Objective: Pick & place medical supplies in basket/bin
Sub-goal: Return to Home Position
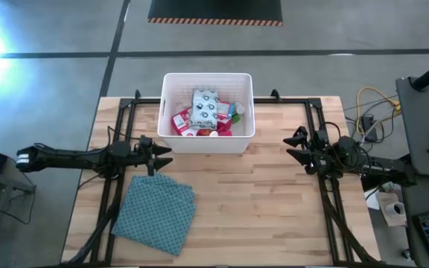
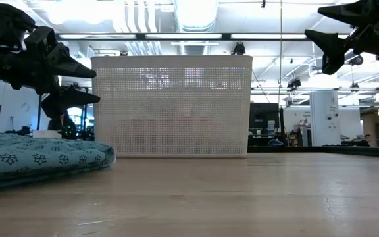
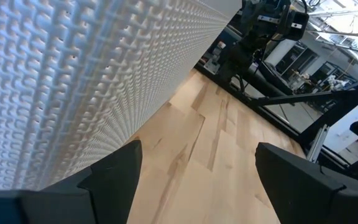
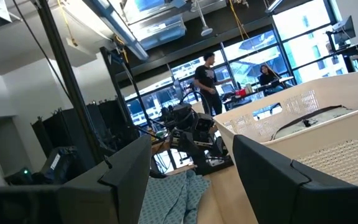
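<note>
The white slotted bin (image 1: 208, 112) stands at the table's far middle; in the high view the medical supplies (image 1: 207, 115) lie inside it: a pale dotted soft pack on top, red-and-white pieces and a green cap beside it. In the low view the bin's wall (image 2: 172, 105) hides them. My left gripper (image 1: 164, 155) hovers open, empty, just off the bin's near left corner, above the table. My right gripper (image 1: 295, 146) is open and empty, raised to the right of the bin. In the left wrist view the bin's wall (image 3: 73, 81) fills the frame beside my open fingers.
A blue-green patterned cloth (image 1: 157, 210) lies folded on the near left of the table, under and in front of my left arm. Bare wood (image 1: 274, 208) stretches between the arms and toward the near edge. People stand in the room beyond the table (image 4: 207, 78).
</note>
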`<act>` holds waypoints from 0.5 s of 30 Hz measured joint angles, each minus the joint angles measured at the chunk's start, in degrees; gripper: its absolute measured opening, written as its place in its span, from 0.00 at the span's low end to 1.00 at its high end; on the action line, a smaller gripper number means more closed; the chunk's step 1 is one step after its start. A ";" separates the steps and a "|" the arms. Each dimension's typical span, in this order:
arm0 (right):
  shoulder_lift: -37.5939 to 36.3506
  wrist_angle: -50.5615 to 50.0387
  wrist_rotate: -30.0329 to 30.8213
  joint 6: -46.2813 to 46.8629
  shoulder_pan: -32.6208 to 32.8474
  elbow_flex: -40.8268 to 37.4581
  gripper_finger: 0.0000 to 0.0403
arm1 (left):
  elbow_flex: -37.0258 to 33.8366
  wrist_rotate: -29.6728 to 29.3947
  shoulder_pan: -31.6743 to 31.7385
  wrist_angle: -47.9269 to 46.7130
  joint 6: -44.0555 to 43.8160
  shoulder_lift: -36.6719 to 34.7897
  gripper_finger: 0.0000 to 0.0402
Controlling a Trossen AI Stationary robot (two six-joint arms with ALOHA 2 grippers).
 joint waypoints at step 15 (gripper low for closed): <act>0.31 -0.10 0.14 0.00 -0.04 0.00 0.54 | 0.00 0.02 0.00 -0.47 0.00 0.40 0.73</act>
